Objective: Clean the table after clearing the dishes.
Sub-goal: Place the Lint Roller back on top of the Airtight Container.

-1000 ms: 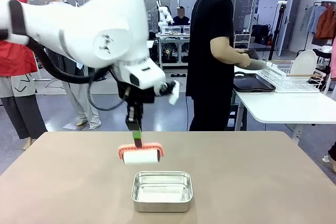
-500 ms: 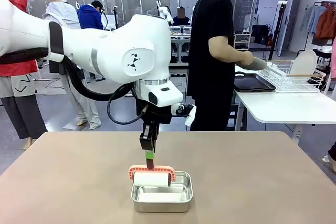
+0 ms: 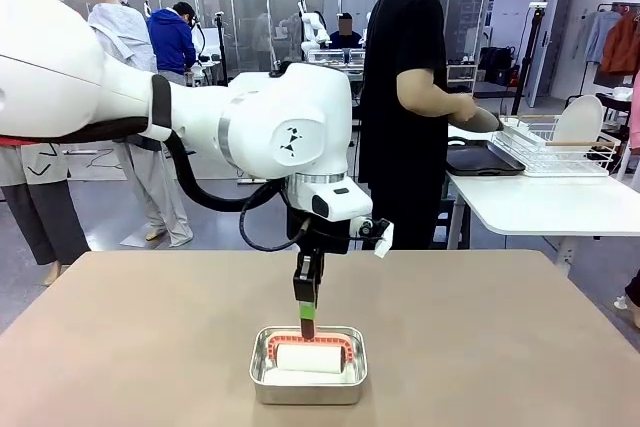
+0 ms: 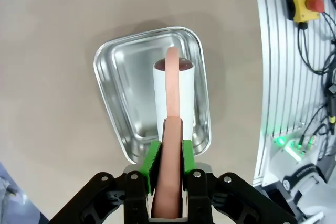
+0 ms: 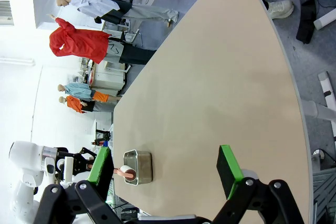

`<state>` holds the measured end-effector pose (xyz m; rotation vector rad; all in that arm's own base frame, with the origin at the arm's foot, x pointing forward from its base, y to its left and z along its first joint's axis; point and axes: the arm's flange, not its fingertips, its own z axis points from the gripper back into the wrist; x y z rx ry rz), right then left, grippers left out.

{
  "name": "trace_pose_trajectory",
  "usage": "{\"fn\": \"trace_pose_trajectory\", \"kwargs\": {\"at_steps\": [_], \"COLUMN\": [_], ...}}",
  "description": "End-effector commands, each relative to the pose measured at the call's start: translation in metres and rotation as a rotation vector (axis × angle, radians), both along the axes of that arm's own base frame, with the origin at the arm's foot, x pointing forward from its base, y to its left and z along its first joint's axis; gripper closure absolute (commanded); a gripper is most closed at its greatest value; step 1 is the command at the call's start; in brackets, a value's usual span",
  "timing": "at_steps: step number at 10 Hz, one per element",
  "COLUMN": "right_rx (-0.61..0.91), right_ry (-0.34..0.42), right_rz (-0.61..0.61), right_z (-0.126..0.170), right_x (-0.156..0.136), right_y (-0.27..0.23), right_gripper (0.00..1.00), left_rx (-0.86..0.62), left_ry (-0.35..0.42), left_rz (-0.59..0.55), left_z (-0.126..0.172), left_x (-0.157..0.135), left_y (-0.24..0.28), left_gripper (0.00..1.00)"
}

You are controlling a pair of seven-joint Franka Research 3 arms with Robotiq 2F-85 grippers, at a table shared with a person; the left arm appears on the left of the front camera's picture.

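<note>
Roller (image 3: 310, 358) sits inside steel pan (image 3: 307, 379), white drum lying flat on the pan floor, pink frame arching over it. Left gripper (image 3: 306, 319) is clamped on the roller's pink handle from directly above; in the left wrist view the green pads (image 4: 151, 161) press both sides of the handle (image 4: 169, 179), with the drum (image 4: 175, 95) at 12 o'clock from the fingers and inside the pan rim (image 4: 107, 98).

Right gripper (image 5: 165, 174) is spread wide with nothing between its pads, hanging well off the table's edge. In its view the pan (image 5: 138, 167) with the roller shows small, far down the tabletop.

Table (image 3: 480, 347) is bare apart from the pan, which sits near the robot-side edge at about 6 o'clock of the tabletop. Dishes are off it: person (image 3: 405, 97) stands at 1 o'clock by the white side table (image 3: 545, 202), hand at the wire rack (image 3: 545, 152), where a white plate (image 3: 578, 122) stands on edge next to a dark tray (image 3: 482, 159).

Step, by the look of it: clearing done, wiping stage, roller either being parked in the pan or loaded in it; frames don't settle which.

Next move, if parking: release the handle and lift straight up so the fingers clear the frame. If loading: lift clear of the pan rim, then set the drum on bare tabletop
</note>
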<state>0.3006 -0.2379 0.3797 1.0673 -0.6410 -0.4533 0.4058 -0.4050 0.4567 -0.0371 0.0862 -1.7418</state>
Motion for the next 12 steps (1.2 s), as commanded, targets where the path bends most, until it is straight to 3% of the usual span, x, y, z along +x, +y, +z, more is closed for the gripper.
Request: {"fn": "trace_pose_trajectory", "kwargs": {"at_steps": [1, 12], "right_rx": [0.01, 0.01], "right_ry": [-0.011, -0.011], "right_rz": [-0.005, -0.005], "right_z": [0.002, 0.002], "right_x": [0.0, 0.0], "right_y": [0.001, 0.001], "right_gripper": [0.0, 0.0], "left_rx": [0.034, 0.111], "left_ry": [-0.007, -0.009], "left_rz": [0.023, 0.151], "left_z": [0.002, -0.07], "left_x": [0.009, 0.059], "left_y": [-0.005, -0.016], "left_gripper": [0.78, 0.78]}}
